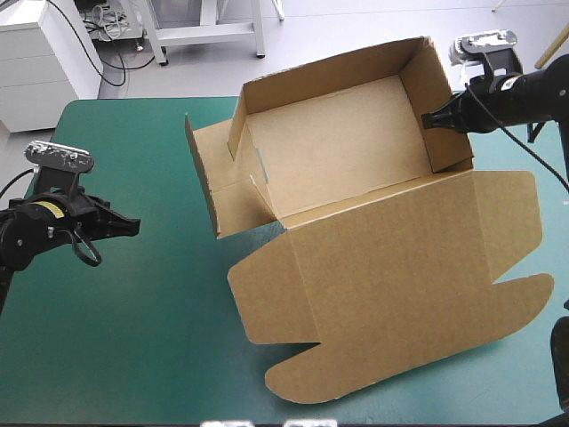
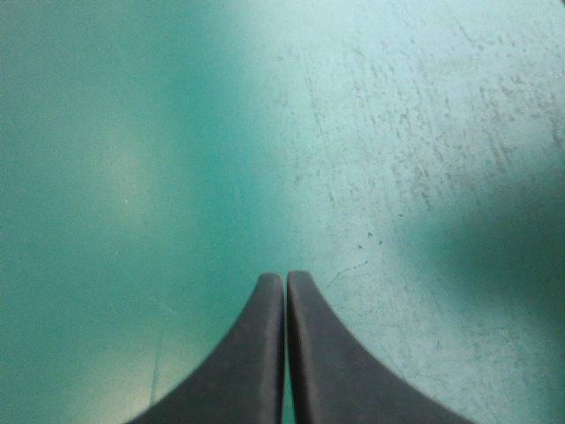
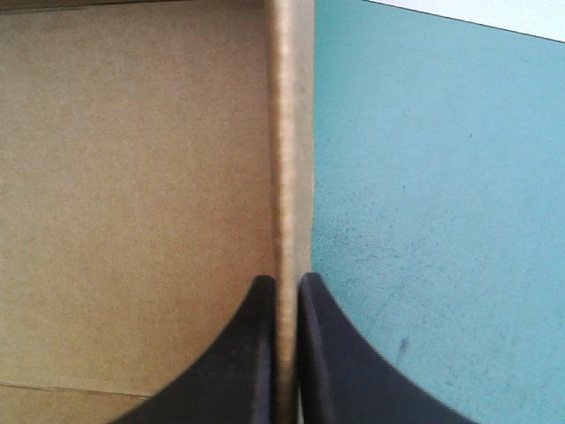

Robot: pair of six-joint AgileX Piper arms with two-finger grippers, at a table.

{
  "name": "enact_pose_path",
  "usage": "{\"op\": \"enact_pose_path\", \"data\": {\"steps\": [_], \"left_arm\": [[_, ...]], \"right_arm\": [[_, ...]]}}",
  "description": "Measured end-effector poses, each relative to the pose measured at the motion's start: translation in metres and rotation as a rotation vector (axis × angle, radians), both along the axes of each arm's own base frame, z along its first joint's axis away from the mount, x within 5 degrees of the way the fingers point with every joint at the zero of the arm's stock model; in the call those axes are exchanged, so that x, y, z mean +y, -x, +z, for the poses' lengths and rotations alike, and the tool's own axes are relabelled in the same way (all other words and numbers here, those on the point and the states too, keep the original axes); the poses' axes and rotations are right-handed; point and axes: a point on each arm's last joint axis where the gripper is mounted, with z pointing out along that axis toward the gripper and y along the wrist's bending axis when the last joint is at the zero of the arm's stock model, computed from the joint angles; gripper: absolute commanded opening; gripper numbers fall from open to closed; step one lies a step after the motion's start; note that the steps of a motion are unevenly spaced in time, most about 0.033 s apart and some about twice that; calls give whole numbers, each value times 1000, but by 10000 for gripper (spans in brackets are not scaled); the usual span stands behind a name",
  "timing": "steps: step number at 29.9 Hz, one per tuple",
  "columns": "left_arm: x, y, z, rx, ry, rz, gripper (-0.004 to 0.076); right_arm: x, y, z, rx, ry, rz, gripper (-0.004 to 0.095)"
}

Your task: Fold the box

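The right gripper (image 3: 284, 281) is all but closed, its black fingers (image 3: 247, 353) pinching one thin upright sheet of brown board between them: the side wall (image 1: 434, 93) of the box (image 1: 338, 147). In the right wrist view the wall (image 3: 291, 132) runs straight ahead from the fingertips, with the brown inside of the box (image 3: 132, 177) on one side and bare teal-green cover (image 3: 441, 194) on the other. From above, this gripper (image 1: 428, 118) comes in at about 2 o'clock on the table and grips the wall on its top edge. The left gripper (image 2: 284, 276) has its fingers pressed together in one pointed arch with nothing between them; only the cover (image 2: 397, 132) shows beyond it. In the high view it (image 1: 133, 226) hangs over the table at about 9 o'clock, well apart from the box. The box stands as an open tray from the table's middle toward 1 o'clock, its far wall and the gripped wall raised. Its lid (image 1: 400, 276) is up off the table and spreads toward 5 o'clock, while loose flaps (image 1: 206, 178) at the tray's 9 o'clock end stand partly raised. Bare cover (image 1: 133, 338) fills the table from 6 to 10 o'clock.
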Motion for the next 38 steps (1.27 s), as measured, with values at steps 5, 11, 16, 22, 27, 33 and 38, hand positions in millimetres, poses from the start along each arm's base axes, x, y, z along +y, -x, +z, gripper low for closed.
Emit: {"op": "enact_pose_path", "data": {"steps": [5,11,16,22,27,33,38], "left_arm": [[-1,-18,-14,65,-1,0,20],[2,-40,-33,141,67,8,20],[29,-52,-45,184,251,-48,19],[70,-60,-76,187,436,-5,15],[79,-63,-117,225,502,64,15],[74,-65,-149,183,633,122,15],[65,-69,-144,78,725,16,30]], "right_arm": [[0,12,3,-4,10,13,-22],[1,20,10,-26,13,16,-22],[1,20,10,-28,12,16,-22],[2,20,10,-27,1,21,-22],[4,21,11,-26,-27,33,-22],[7,21,12,-28,-64,49,-22],[8,21,12,-27,-69,51,-21]]}}
